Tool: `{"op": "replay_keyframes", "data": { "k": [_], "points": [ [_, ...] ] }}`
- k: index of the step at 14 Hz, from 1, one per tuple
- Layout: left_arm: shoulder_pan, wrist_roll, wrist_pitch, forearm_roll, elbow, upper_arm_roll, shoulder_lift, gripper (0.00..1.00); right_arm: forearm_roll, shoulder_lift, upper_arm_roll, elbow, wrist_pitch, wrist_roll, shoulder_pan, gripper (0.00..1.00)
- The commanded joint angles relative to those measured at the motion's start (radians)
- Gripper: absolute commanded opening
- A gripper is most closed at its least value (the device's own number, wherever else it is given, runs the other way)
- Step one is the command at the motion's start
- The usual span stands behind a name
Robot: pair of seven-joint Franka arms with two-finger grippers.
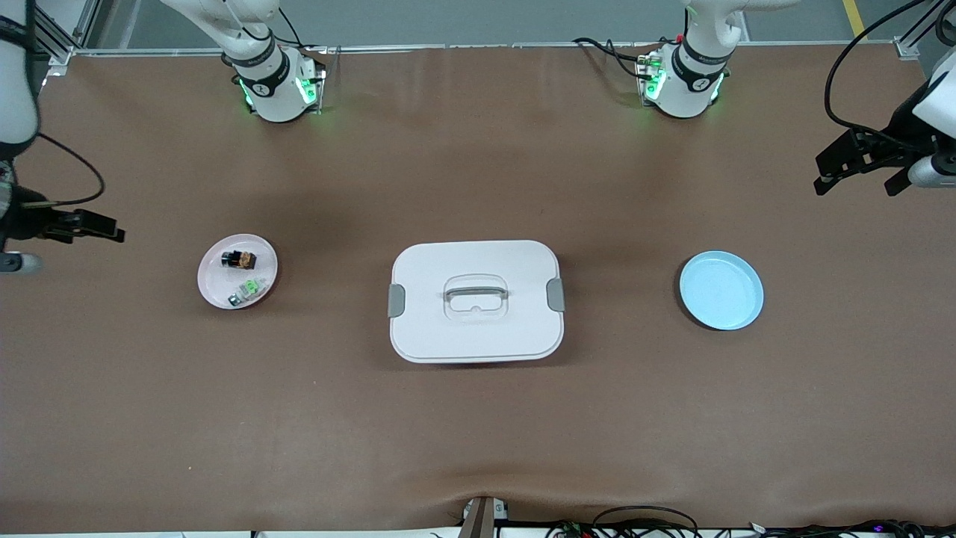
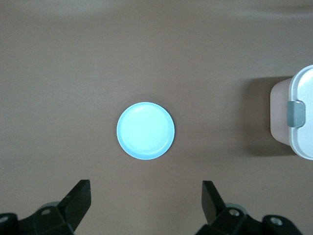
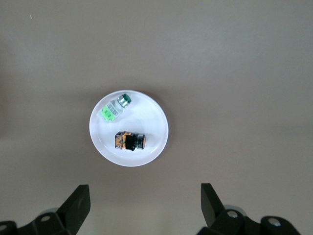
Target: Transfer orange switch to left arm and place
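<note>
Brown table, box mid-table.
Orange switch in pink dish; left gripper and right gripper spread wide, empty.

We see two white jointed arms with rounded shells, each ringed by a black band near the base. Both bases glow green at the sides and carry a small dark mark on the white housing. Black cables loop along the links and trail from the bases. The left gripper is black and angular, next to a grey cylindrical part. The right gripper is black too. In the wrist views, the fingers are matte black wedges on bodies with round silver screws.
</note>
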Motion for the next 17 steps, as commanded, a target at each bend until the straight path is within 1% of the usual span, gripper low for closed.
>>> {"op": "replay_keyframes", "data": {
  "k": [1, 3, 7, 9, 11, 14, 17],
  "points": [
    [0.003, 0.006, -0.023, 0.002, 0.025, -0.001, 0.011, 1.00, 0.006, -0.140, 0.005, -0.272, 0.191, 0.001, 0.035, 1.00],
    [0.001, 0.006, -0.023, 0.004, 0.026, -0.001, 0.013, 1.00, 0.006, -0.165, 0.005, -0.392, 0.321, 0.023, 0.056, 1.00],
    [0.004, 0.006, -0.023, 0.002, 0.026, -0.001, 0.016, 1.00, 0.006, -0.165, 0.005, -0.559, 0.527, 0.095, 0.119, 1.00],
    [0.003, 0.006, -0.023, 0.002, 0.026, -0.001, 0.016, 1.00, 0.004, -0.154, 0.005, -0.620, 0.637, 0.107, 0.134, 1.00],
    [0.004, 0.006, -0.023, 0.002, 0.026, -0.001, 0.016, 1.00, 0.003, -0.101, 0.005, -0.636, 0.693, 0.107, 0.134, 1.00],
    [0.006, 0.006, -0.023, 0.002, 0.026, -0.001, 0.016, 1.00, -0.010, -0.022, 0.005, -0.636, 0.751, 0.104, 0.134, 1.00],
    [0.006, 0.008, -0.023, 0.002, 0.026, -0.001, 0.016, 1.00, -0.010, 0.071, 0.003, -0.633, 0.844, 0.104, 0.131, 1.00]
  ]
}}
